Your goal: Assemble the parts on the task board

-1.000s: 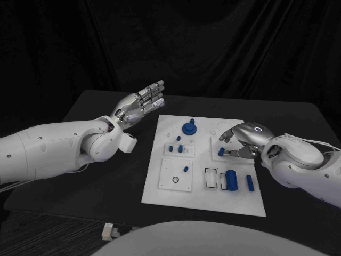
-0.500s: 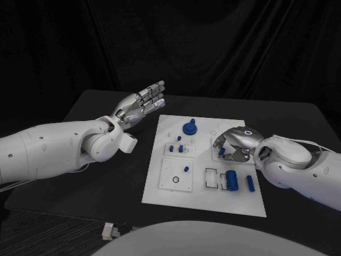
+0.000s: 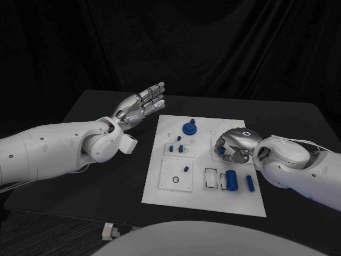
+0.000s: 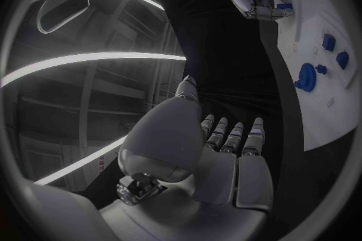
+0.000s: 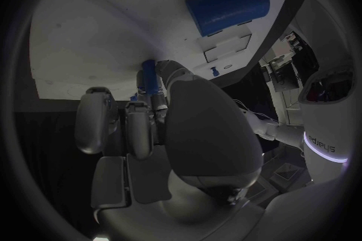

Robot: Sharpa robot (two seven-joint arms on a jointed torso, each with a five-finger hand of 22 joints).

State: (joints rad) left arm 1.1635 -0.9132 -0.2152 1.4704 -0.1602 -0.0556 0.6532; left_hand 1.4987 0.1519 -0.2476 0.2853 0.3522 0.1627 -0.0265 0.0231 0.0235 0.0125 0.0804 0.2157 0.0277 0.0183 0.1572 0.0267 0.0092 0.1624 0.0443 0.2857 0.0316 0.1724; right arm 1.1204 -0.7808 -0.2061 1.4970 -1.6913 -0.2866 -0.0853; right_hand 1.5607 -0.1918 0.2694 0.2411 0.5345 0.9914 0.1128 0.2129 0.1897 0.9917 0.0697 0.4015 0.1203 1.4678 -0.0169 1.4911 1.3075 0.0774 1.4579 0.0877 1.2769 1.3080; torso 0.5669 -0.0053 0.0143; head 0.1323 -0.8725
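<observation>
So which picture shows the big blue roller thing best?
The right wrist view: the blue cylinder looks large and unblocked on the task board. The head view shows it small near the right hand. I can't pick it out in the left wrist view.

Right hand (image 3: pixel 234 145) covers blue part (image 5: pixel 148 78) on task board (image 3: pixel 167 184).

Left hand (image 3: pixel 140 104) open, right hand (image 3: pixel 233 145) curled.

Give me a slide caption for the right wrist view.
Right hand curled around a small blue part against the white task board, large blue cylinder beyond.
</observation>
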